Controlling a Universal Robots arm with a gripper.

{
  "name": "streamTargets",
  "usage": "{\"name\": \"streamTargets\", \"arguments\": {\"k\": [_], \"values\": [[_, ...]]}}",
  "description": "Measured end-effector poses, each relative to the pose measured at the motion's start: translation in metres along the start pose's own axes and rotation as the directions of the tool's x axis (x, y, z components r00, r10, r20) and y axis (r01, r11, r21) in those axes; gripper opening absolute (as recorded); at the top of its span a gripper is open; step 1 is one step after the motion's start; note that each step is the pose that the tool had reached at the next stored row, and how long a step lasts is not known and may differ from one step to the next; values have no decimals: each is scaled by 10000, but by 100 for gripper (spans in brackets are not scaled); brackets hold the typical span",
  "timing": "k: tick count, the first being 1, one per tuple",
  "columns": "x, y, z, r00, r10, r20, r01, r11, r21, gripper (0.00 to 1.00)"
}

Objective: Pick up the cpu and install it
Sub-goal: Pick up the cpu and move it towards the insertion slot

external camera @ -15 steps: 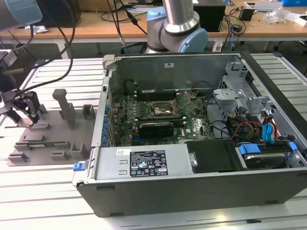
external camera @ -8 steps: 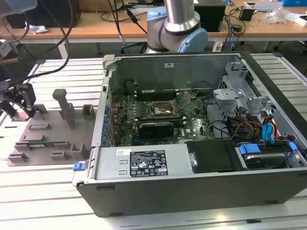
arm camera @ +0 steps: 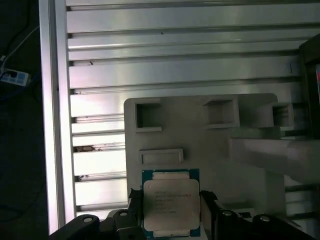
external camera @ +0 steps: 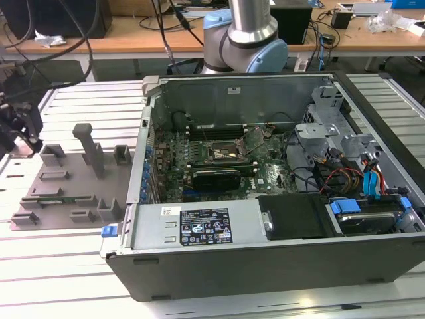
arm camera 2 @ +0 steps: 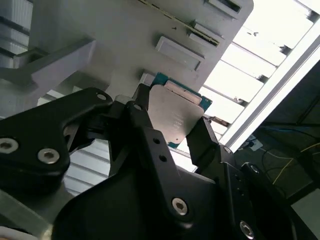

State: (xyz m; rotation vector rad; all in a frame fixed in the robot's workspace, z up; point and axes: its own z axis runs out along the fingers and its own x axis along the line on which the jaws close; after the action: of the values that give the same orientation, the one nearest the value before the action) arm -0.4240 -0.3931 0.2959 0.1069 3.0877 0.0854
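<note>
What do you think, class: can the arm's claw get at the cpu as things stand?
Probably yes: the claw already straddles the cpu over the grey tray, and nothing stands between them.

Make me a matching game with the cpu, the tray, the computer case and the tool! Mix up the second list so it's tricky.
Things:
1. cpu
2. tray
3. computer case
4. tool

What fits:
A. grey, with upright posts
B. black, closed on the cpu's edges
C. silver top, held above the tray
D. lying open, circuit board showing inside

Pairs: 1-C, 2-A, 3-D, 4-B
</note>
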Motion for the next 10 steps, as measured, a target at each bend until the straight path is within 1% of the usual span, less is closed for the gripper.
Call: {"name": "streamTargets", "arguments": {"k": [3, 5, 6, 7, 8, 9, 10], "values": [[-6, 6, -109, 10000, 0, -1, 0, 10000, 1, 55], [-10, 11, -194, 10000, 0, 0, 0, 10000, 1, 55], [-13, 14, -250, 10000, 0, -1, 0, 10000, 1, 55], [-14, 16, -281, 10000, 0, 0, 0, 10000, 0, 55], [-18, 20, -337, 10000, 0, -1, 0, 10000, 1, 55], [-20, 22, -371, 10000, 0, 0, 0, 10000, 0, 55], [-23, 25, -437, 10000, 0, -1, 0, 10000, 1, 55]]}}
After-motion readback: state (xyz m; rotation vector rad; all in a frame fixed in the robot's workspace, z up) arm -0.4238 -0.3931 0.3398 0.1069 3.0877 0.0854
